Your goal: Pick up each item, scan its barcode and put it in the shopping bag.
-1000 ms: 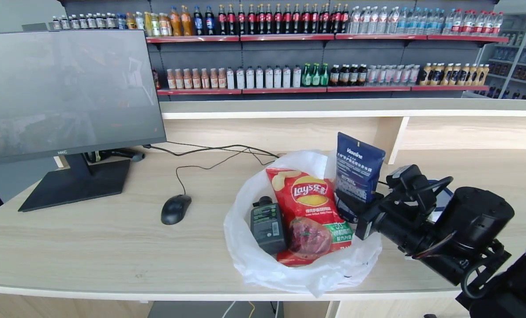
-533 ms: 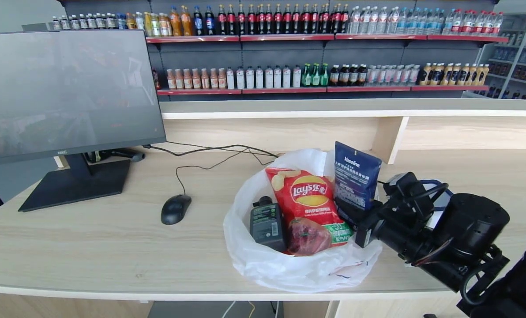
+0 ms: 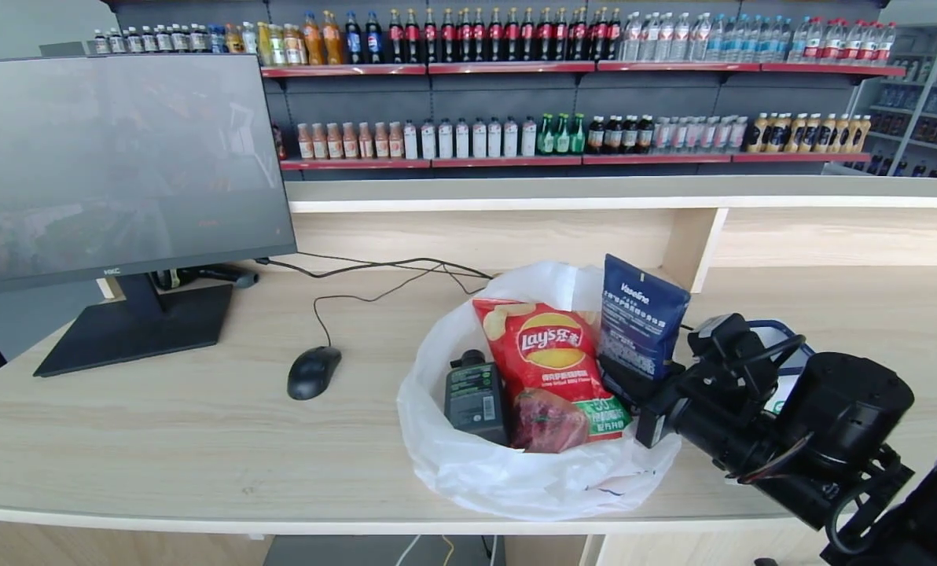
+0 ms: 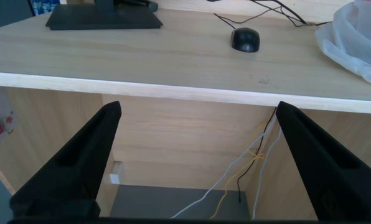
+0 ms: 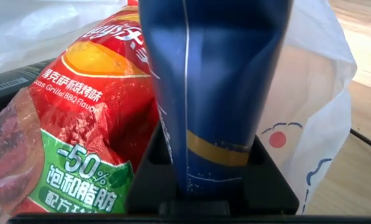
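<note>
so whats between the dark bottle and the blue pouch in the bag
The red chips bag sits between the dark bottle and blue pouch, head view.

Head view looks down across the counter [image 3: 162, 456]; left wrist view faces its front edge from low, sharing the mouse [image 3: 313, 371]; right wrist view sits close against the blue pouch [image 5: 216, 81]

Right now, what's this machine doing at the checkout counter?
It's bagging groceries. The right gripper is shut on a blue pouch, holding it upright at the rim of the white shopping bag on the counter. A red chip bag and a dark bottle lie in that bag. The left gripper is open in front of the counter's edge, holding nothing.
</note>
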Motion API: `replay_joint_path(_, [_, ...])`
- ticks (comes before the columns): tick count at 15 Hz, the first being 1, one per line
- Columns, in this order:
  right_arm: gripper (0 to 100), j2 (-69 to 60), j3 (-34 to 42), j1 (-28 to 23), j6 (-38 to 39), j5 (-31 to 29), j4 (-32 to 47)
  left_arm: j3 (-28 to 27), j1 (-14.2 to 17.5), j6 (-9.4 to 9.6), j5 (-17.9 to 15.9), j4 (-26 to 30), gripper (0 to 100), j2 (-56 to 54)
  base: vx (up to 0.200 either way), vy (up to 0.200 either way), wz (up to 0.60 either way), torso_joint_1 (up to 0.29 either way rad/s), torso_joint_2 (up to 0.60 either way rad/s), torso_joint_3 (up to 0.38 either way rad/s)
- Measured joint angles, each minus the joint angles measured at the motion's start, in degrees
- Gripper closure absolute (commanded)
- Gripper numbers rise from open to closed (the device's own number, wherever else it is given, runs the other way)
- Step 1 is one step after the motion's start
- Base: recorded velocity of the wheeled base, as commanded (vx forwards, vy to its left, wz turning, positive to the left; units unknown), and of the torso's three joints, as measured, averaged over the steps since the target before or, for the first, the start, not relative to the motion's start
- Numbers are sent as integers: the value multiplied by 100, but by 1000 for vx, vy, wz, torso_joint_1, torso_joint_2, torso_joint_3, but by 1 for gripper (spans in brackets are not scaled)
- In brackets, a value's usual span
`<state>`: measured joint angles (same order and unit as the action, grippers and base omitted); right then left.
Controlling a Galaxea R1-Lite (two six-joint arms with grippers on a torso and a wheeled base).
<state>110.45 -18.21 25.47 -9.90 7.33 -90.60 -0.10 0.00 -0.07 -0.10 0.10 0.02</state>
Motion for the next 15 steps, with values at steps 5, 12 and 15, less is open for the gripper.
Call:
replay_joint_path(5, [0, 5, -6, -4, -2, 2, 37, 0, 0, 0, 0, 0, 0, 0, 0, 0, 0, 0, 0, 0])
replay_joint_path(12, [0, -78, -4, -74, 0, 6, 91, 0, 0, 0, 0, 0, 0, 0, 0, 0, 0, 0, 0, 0])
replay_joint_path(15, [0, -177, -11, -85, -2, 6, 77, 0, 0, 0, 2, 0, 0, 0, 0, 0, 0, 0, 0, 0])
